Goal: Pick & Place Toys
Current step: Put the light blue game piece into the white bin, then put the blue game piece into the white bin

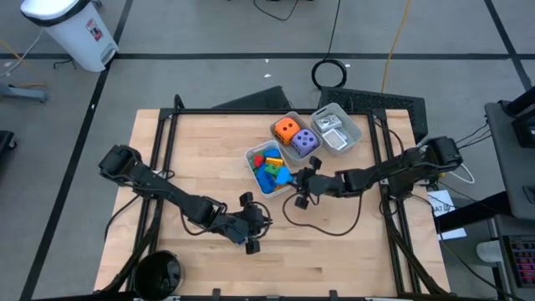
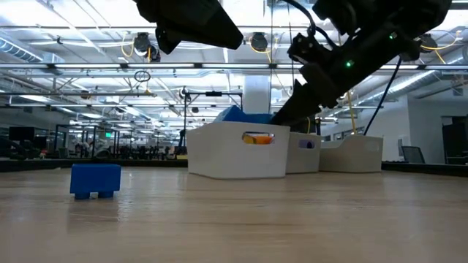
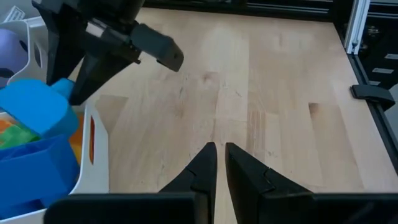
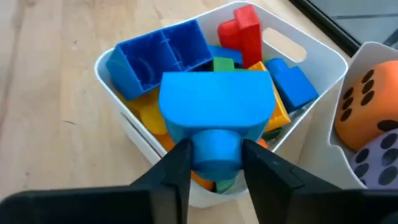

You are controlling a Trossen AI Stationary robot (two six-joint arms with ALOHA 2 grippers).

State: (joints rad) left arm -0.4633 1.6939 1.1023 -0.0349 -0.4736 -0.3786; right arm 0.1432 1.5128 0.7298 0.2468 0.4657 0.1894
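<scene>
My right gripper [image 1: 293, 178] is shut on a light-blue brick [image 4: 214, 102] and holds it over the white tray [image 1: 250, 156], which holds several red, blue, yellow, green and orange bricks. The held brick also shows in the left wrist view [image 3: 34, 109] and above the tray's rim in the low view [image 2: 232, 114]. My left gripper [image 3: 217, 155] is shut and empty above bare table, near the middle of the front half. A dark-blue brick [image 2: 95, 180] stands alone on the table. An orange die [image 1: 286, 129] and a purple die [image 1: 304, 142] lie in the neighbouring tray. My right gripper pinches a round stud [image 4: 214, 149] on the light-blue brick's near face between its two fingers [image 4: 177, 168]. The fingers come from the table's right, slanting down. The brick sits level over the bricks in the tray. Whether it touches them, I cannot tell.
A grey tray [image 1: 338, 127] with small silver and white things stands behind the dice tray [image 1: 294, 117] at the far right. Black cables [image 1: 326, 221] lie on the table below the right arm. Bare wood stretches left and toward the front edge.
</scene>
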